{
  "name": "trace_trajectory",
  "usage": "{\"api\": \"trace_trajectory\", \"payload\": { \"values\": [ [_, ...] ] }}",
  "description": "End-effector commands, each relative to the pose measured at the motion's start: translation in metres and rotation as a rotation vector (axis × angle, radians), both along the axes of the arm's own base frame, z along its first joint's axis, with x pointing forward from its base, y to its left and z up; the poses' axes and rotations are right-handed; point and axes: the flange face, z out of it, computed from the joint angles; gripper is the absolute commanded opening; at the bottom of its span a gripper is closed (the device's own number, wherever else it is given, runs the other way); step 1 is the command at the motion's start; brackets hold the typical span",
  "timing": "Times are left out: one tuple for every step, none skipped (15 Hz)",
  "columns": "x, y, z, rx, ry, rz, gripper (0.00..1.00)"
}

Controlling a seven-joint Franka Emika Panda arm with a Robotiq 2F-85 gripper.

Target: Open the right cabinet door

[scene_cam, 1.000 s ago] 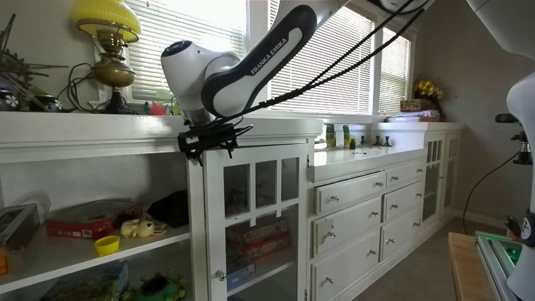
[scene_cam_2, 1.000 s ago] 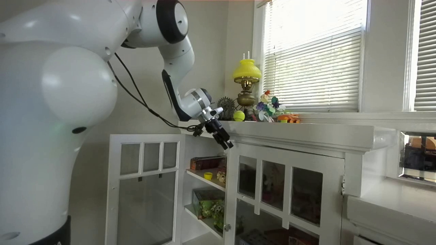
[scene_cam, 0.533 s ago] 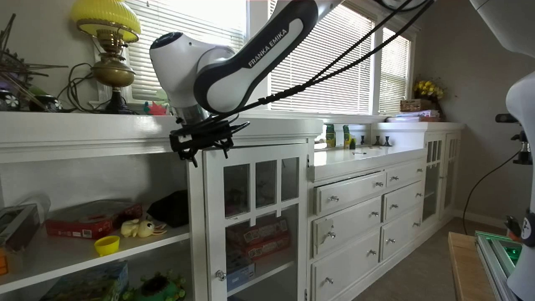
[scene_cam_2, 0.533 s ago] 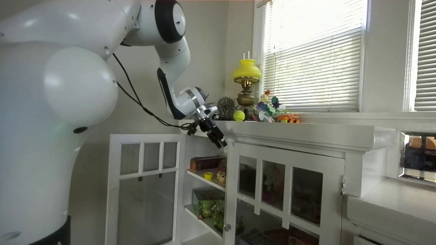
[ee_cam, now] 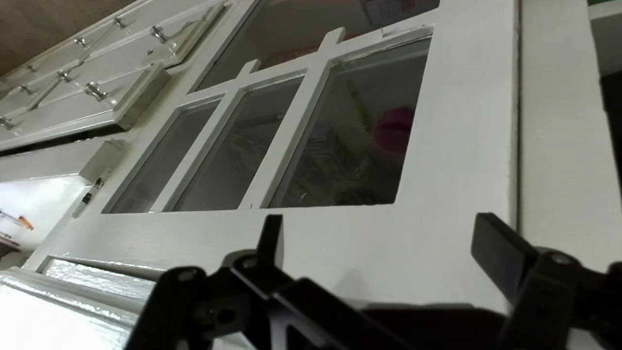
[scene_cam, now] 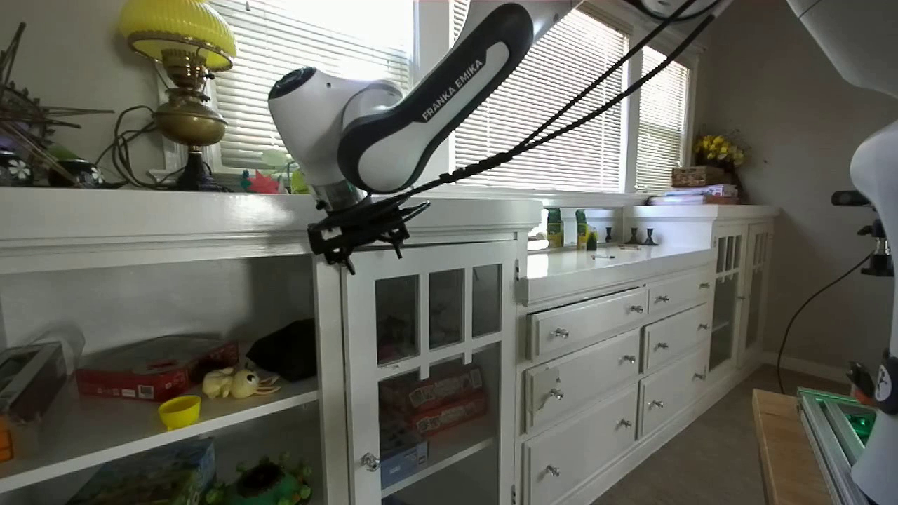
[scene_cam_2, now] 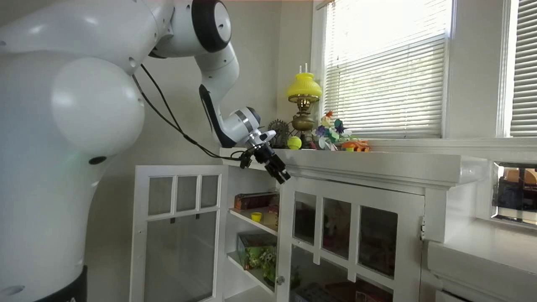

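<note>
The right cabinet door, white-framed with small glass panes above a long pane, shows in both exterior views (scene_cam: 424, 361) (scene_cam_2: 354, 235) and appears closed. Its round knob (scene_cam: 370, 461) is low on its free edge, also in an exterior view (scene_cam_2: 280, 280); the wrist view does not show it. My gripper shows in both exterior views (scene_cam: 375, 263) (scene_cam_2: 284, 178) at the door's top corner on the knob side, just below the ledge, well above the knob. In the wrist view the gripper (ee_cam: 380, 218) is open and empty, fingers spread before the door's top rail (ee_cam: 452, 136). Contact cannot be told.
The left glazed door (scene_cam_2: 140, 235) stands swung open. Shelves beside the post hold a yellow cup (scene_cam: 179, 412), a red box (scene_cam: 133, 375) and a plush toy (scene_cam: 235, 383). A ledge (scene_cam_2: 369, 163) with a lamp (scene_cam_2: 303, 121) overhangs. Knobbed drawers (scene_cam: 589, 322) lie beyond the hinges.
My gripper first shifted left in both exterior views, then moved back right, ending slightly right of where it was a second ago. The right door has not moved.
</note>
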Motion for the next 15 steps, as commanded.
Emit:
{"api": "trace_trajectory", "payload": {
  "values": [
    [0.012,0.0,0.006,-0.014,-0.033,0.054,1.0],
    [0.012,0.002,0.006,0.001,-0.033,0.069,1.0],
    [0.012,0.006,0.006,0.024,-0.038,0.082,1.0],
    [0.012,0.01,0.006,0.038,-0.04,0.092,1.0],
    [0.011,0.014,0.006,0.057,-0.04,0.102,1.0],
    [0.011,0.017,0.006,0.061,-0.046,0.115,1.0],
    [0.012,0.019,0.006,0.054,-0.052,0.12,1.0],
    [0.012,0.017,0.006,0.048,-0.056,0.122,1.0],
    [0.013,0.015,0.006,0.037,-0.058,0.118,1.0],
    [0.013,0.011,0.007,0.026,-0.057,0.108,1.0],
    [0.014,0.008,0.007,0.008,-0.066,0.105,1.0],
    [0.015,0.003,0.007,-0.004,-0.066,0.1,1.0],
    [0.016,-0.001,0.006,-0.012,-0.07,0.103,1.0],
    [0.017,-0.002,0.006,-0.014,-0.07,0.126,1.0],
    [0.018,-0.002,0.005,-0.011,-0.061,0.15,1.0]
  ]
}}
